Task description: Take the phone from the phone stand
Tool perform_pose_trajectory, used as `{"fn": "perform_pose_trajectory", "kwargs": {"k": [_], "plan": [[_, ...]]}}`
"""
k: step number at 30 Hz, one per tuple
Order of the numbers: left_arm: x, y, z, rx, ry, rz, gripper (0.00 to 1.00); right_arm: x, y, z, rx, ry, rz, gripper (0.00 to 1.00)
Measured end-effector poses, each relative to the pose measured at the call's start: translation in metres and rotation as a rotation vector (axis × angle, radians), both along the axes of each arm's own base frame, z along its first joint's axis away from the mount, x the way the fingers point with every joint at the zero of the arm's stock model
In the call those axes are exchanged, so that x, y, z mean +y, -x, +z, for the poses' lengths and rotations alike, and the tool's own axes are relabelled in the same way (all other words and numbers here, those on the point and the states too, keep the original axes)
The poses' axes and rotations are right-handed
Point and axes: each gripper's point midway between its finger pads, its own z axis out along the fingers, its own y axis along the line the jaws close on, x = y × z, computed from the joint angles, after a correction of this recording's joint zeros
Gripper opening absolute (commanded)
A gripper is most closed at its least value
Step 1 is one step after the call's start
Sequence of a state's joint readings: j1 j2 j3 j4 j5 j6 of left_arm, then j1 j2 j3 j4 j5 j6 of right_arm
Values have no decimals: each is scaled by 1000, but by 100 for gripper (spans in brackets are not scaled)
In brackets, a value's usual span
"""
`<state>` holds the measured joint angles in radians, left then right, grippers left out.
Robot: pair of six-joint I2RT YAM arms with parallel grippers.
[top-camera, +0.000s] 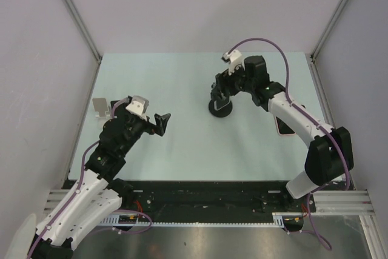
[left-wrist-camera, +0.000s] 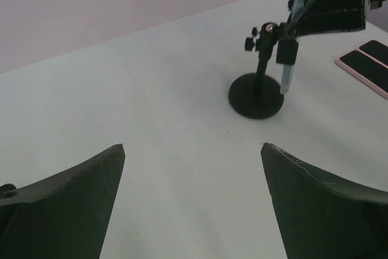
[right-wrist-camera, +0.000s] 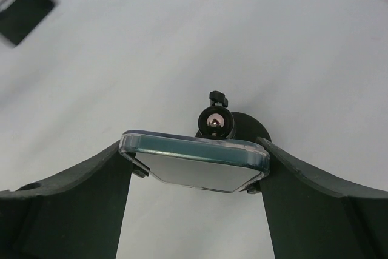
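Our right fingers are clamping the phone by its two side edges. The phone is sitting up at the head of the black phone stand, with the stand's ball joint peeking out right behind it. The stand is being carried along with the phone over the middle of the table. Our left fingers are hanging spread wide with nothing between them, and the stand is at roughly 2 o'clock from them. A pink-edged handset is lying flat at 4 o'clock from the stand.
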<state>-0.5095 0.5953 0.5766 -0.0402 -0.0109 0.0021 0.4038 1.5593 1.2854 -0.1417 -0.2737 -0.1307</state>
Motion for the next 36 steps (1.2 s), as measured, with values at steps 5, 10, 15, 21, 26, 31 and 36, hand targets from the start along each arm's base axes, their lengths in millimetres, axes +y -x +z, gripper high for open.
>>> {"fn": "perform_pose_trajectory", "kwargs": {"k": [5,10,15,21,26,31,36], "plan": [[-8,4,0,-2,-3,-51,100,58,63,-5,61,4,286,12],[-20,11,-2,-2,-14,-134,100,88,108,-8,73,14,499,15],[-43,27,-8,-10,-25,-293,100,101,133,-10,56,34,631,20],[-69,54,-13,-39,-33,-493,100,107,149,-10,58,36,703,62],[-81,69,-12,-68,-45,-594,100,104,156,-10,70,43,710,93],[-84,74,-12,-79,-52,-628,100,100,162,12,26,25,703,100],[-86,75,-14,-92,-74,-654,100,91,170,42,-50,6,690,100]]}}
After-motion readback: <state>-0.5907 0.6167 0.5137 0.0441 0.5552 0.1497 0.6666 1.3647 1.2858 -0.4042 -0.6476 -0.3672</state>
